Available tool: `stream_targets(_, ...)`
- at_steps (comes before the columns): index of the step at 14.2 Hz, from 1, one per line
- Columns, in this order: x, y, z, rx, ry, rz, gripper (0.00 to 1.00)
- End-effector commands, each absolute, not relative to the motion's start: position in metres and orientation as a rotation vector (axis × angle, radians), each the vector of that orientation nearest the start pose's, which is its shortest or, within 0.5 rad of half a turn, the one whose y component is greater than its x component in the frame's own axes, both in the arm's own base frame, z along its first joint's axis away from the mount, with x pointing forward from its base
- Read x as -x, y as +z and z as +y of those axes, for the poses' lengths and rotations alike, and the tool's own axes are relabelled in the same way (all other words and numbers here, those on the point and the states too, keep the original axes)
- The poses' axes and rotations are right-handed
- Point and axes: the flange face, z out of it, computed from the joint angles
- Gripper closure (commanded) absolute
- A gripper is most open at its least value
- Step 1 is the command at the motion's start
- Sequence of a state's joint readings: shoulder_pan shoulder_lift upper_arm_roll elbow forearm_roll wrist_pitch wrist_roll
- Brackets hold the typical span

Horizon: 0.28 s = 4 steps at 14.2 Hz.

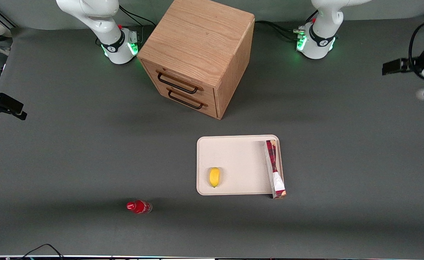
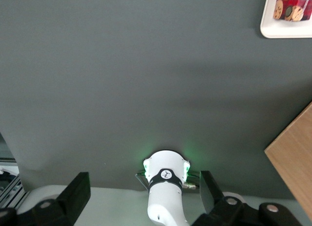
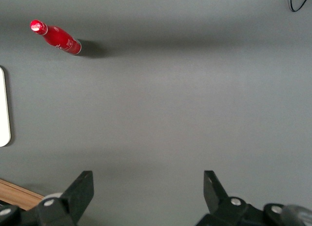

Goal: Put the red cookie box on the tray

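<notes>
Box: the red cookie box (image 1: pixel 275 169) stands on edge on the tray (image 1: pixel 233 159), along its end nearest the working arm, one corner overhanging the rim.
Gripper: gripper (image 2: pixel 144 199) high, well apart from the tray — fingers apart, empty.
Risk: the thin box may tip off.
Hidden: its footing.

My gripper (image 2: pixel 144 199) hangs high above the table (image 1: pixel 89 151), open, at my working end, holding nothing. The tray (image 1: pixel 233 151) lies nearer the front camera than the drawer cabinet (image 1: pixel 197 54). The red cookie box (image 1: pixel 275 168) stands on its edge along the tray's side nearest my arm. A lemon (image 1: pixel 214 177) sits on the tray too. A small bottle (image 1: pixel 138 207) lies toward the parked arm's end.
</notes>
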<state>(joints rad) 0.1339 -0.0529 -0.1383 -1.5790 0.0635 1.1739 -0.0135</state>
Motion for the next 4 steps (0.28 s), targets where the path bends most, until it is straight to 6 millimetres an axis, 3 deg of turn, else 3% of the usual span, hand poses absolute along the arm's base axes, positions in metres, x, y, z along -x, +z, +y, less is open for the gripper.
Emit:
stream_targets(1, -0.458, 0.611, -0.003, 3.020, 0.482, -0.020, 0.00)
stream_targets(4, -0.482, 0.617, 0.002, 3.042, 0.469, 0.003, 0.00)
